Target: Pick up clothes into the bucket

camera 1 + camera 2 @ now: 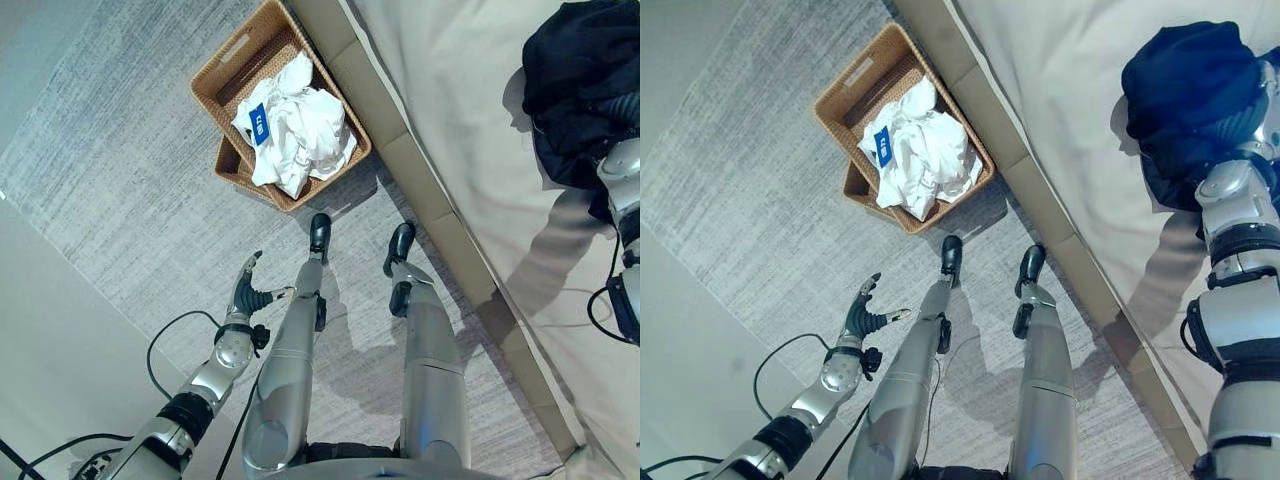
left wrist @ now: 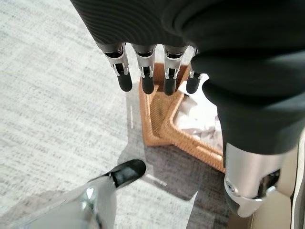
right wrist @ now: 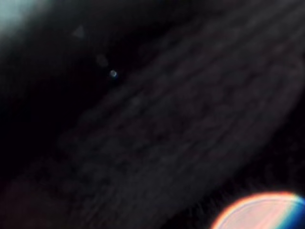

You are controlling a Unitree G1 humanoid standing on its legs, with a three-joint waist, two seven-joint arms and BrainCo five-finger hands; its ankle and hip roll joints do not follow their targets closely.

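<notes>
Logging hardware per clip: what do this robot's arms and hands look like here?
Both arms are silver-grey metal segments joined by black bands. The left hand has a dark ribbed cover over its back and wrist, with silver fingers ending in dark rounded tips. The right hand's wrist is a rounded silver joint, pushed into a dark navy garment.

Tan woven basket (image 1: 222, 71); white clothes (image 1: 300, 130); navy garment (image 1: 1185, 90); beige bed (image 1: 470, 120); grey streaked carpet (image 1: 120, 170).
</notes>
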